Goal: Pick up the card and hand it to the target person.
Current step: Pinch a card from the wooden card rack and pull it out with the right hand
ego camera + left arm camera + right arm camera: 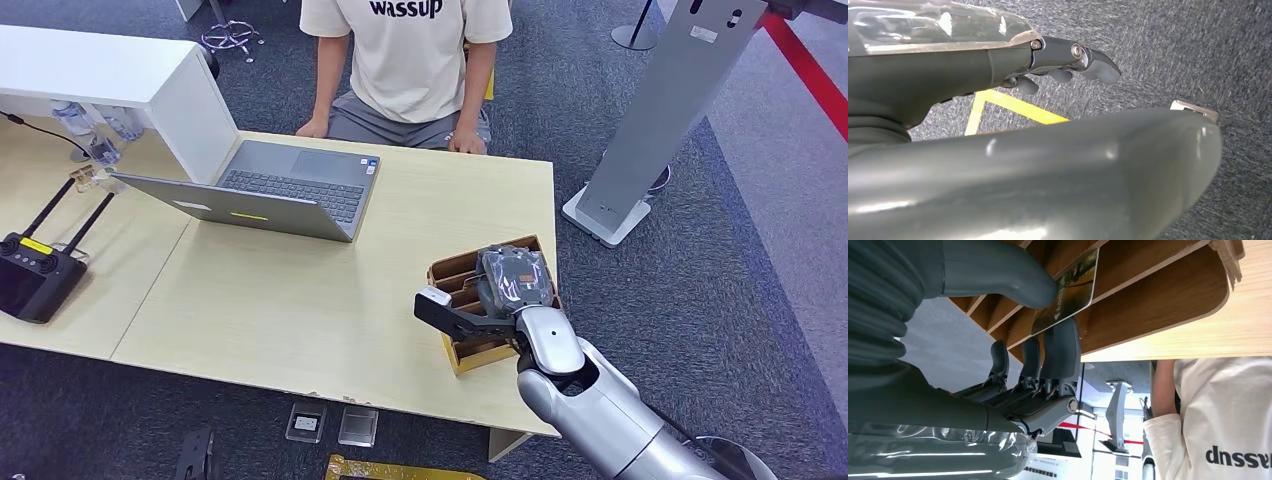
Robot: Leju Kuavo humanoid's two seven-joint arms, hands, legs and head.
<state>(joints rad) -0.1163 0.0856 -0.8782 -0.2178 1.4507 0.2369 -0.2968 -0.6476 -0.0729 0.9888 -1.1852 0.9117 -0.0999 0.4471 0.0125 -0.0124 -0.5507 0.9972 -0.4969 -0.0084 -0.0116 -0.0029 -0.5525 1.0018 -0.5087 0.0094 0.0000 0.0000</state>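
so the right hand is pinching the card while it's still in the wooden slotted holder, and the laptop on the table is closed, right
Not quite. The laptop is open, its keyboard showing in the head view. The rest holds: the right hand pinches the card between thumb and fingers while the card still sits in the wooden slotted holder, as the right wrist view shows.

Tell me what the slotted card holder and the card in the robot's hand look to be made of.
Slotted card holder: seemingly thin wood or plywood, matte brown, with grain and cut edges showing in the right wrist view. Card: probably glossy plastic or coated cardstock; thin, printed, with rounded corners, pinched by the right hand.
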